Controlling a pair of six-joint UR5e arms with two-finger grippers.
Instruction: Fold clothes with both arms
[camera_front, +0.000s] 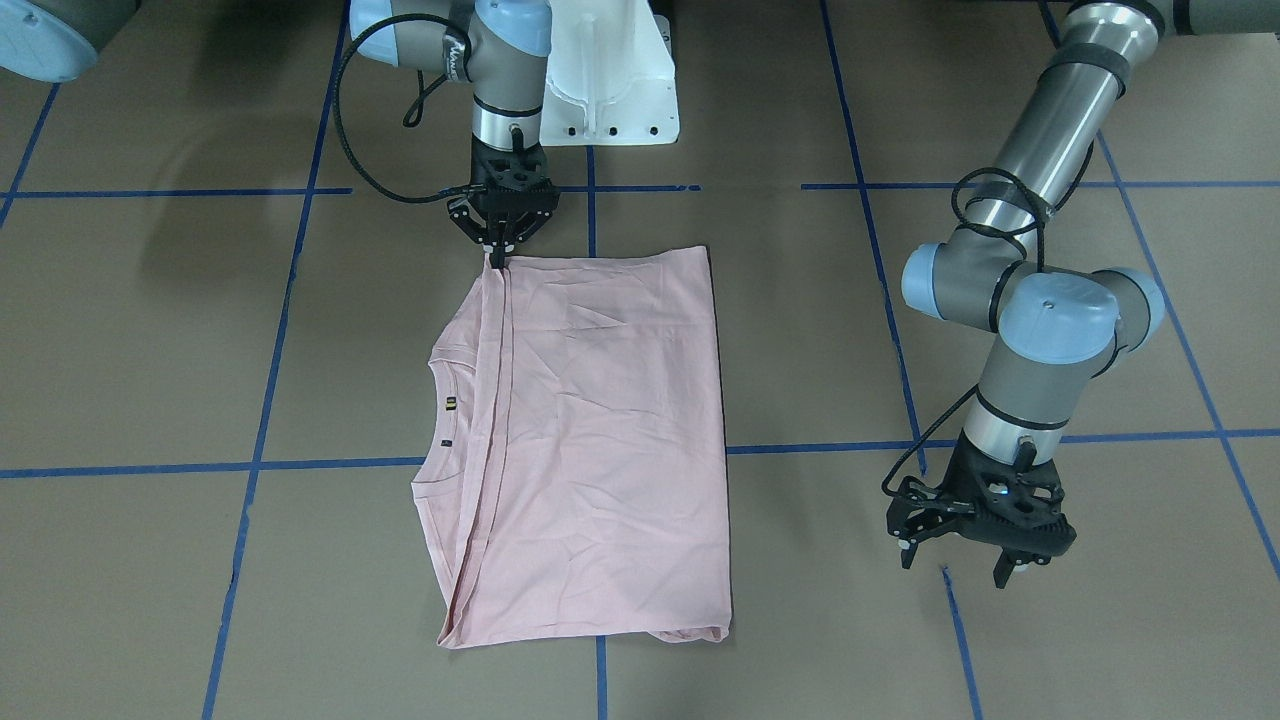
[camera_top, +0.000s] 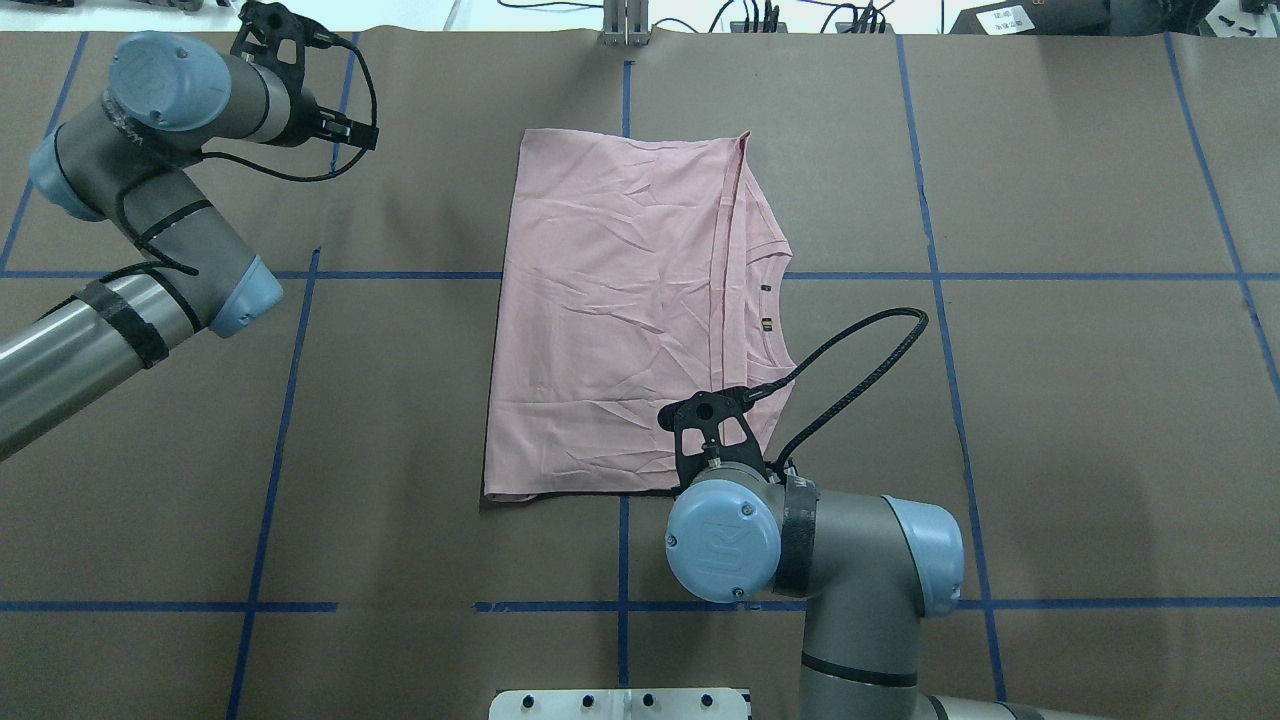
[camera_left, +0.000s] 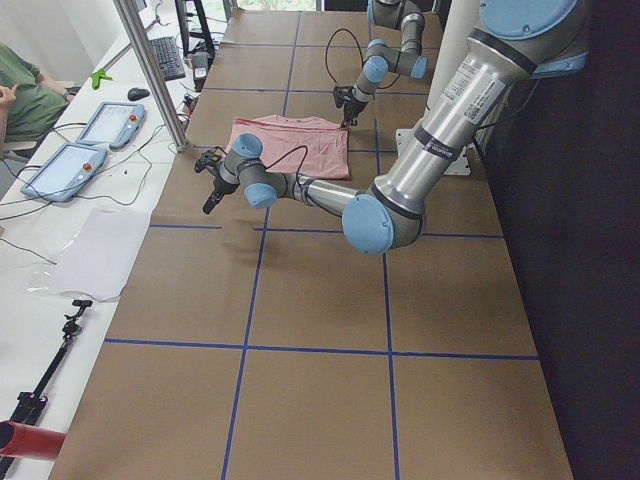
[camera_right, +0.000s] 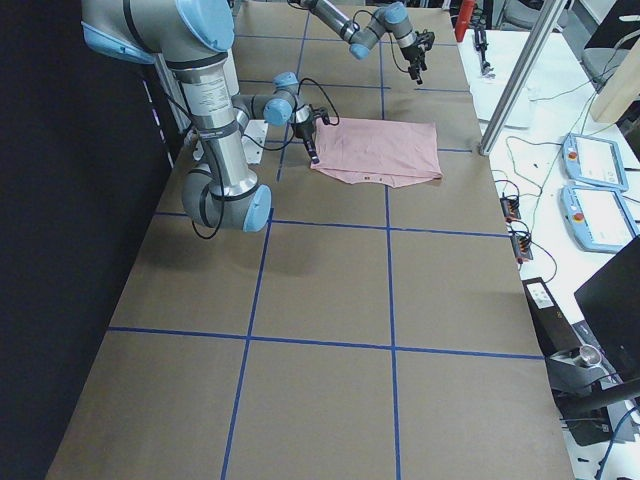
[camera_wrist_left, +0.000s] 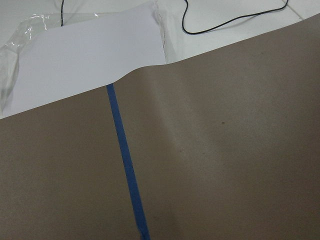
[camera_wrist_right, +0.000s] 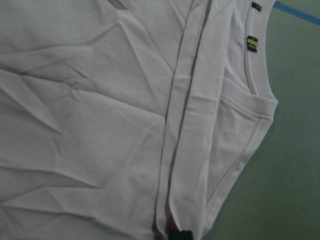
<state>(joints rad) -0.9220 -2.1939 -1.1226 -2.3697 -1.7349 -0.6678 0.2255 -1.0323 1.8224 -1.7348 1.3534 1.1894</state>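
Note:
The pale pink T-shirt (camera_front: 600, 430) lies flat on the brown table, folded into a rectangle with its plain side up; no print shows. Its neckline with small tags (camera_front: 450, 403) sticks out past the folded-over edge. It also shows in the overhead view (camera_top: 620, 310) and fills the right wrist view (camera_wrist_right: 100, 125). My right gripper (camera_front: 497, 258) is shut on the folded edge at the shirt's corner nearest the robot base; one fingertip (camera_wrist_right: 180, 235) shows on the fold. My left gripper (camera_front: 955, 565) is open and empty, above bare table well off the shirt's side.
The white pedestal (camera_front: 610, 90) stands just behind the right gripper. Blue tape lines (camera_front: 820, 448) cross the table. The left wrist view shows the table's far edge and a white sheet (camera_wrist_left: 85, 55) beyond it. Tablets (camera_left: 80, 150) and a person sit past that edge.

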